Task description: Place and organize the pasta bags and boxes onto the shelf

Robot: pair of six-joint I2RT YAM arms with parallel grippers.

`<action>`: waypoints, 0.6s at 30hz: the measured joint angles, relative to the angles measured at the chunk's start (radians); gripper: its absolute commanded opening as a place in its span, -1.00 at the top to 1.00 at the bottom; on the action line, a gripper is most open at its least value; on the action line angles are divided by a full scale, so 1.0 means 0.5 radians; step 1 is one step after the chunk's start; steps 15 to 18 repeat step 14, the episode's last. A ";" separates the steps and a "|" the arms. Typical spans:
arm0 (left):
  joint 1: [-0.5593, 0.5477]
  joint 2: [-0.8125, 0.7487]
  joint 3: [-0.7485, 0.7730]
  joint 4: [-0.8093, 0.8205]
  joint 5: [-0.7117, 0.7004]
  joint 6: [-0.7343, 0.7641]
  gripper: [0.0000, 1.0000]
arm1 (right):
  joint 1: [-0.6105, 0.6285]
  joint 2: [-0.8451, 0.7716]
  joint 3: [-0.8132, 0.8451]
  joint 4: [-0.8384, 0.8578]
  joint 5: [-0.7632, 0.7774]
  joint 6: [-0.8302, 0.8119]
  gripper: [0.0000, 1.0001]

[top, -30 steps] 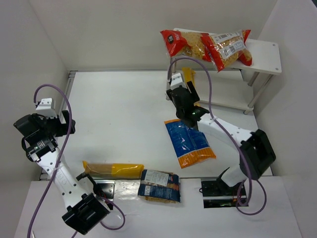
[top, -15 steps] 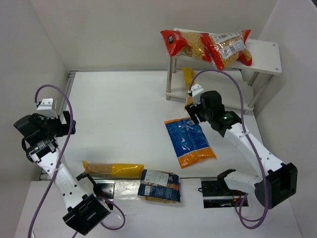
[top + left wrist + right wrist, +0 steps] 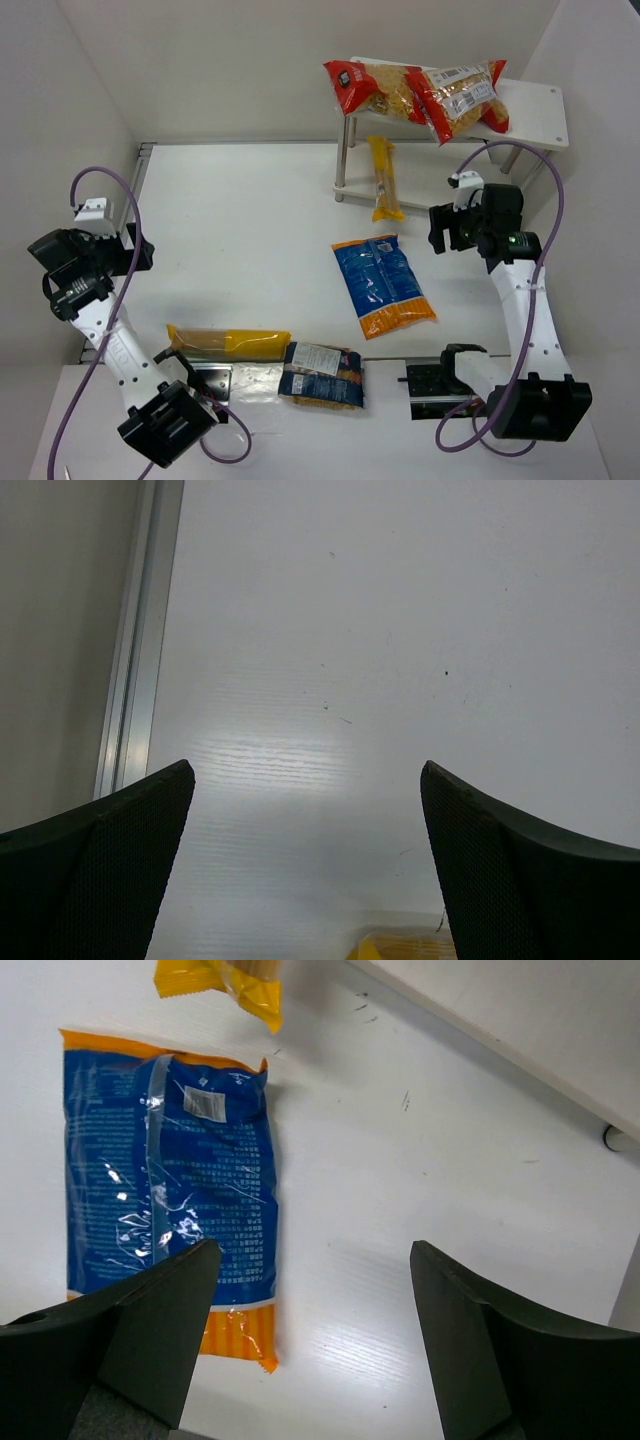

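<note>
- The right jaws stand wide apart and hold nothing; the right wrist view shows mostly bare white bench (image 3: 400,1220) and the edge of the blue-and-orange bag between the two dark fingers (image 3: 500,1350).
- The large blue-and-orange bag (image 3: 170,1170) lies flat on the bench to the left of the right jaws, its orange end passing behind the left finger.
- Ahead and to the left of those jaws is the near end of a yellow spaghetti pack (image 3: 240,985). From above, its far end reaches beneath the top board of the shelf (image 3: 535,105), by the shelf's left legs. I cannot tell whether it rests on the lower tier.
- The edge of a white board of the shelf runs ahead and to the right of the right jaws.
- Two clear red-ended bags (image 3: 375,88) lie side by side on the shelf's top board, well beyond the right jaws.
- The left jaws are also spread fully, with nothing in them, above bare bench beside a metal rail (image 3: 135,660).
- A yellow corner (image 3: 400,948) shows just below the gap of the left jaws.
- A second spaghetti pack (image 3: 228,342) and the small dark-blue pack (image 3: 322,373) lie near the arm bases, apart from both pairs of jaws.
</note>
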 measured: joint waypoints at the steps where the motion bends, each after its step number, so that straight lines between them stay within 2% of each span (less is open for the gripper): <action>1: 0.000 0.000 0.000 0.000 0.001 0.000 -0.99 | -0.034 -0.028 0.000 -0.016 -0.040 0.003 -0.69; 8: 0.000 0.000 0.000 -0.001 0.001 0.000 -0.99 | -0.175 -0.075 -0.001 -0.030 -0.208 0.005 -0.72; 18: 0.000 0.000 0.000 -0.002 0.002 0.000 -0.99 | -0.196 -0.074 -0.027 -0.025 -0.246 0.028 -0.72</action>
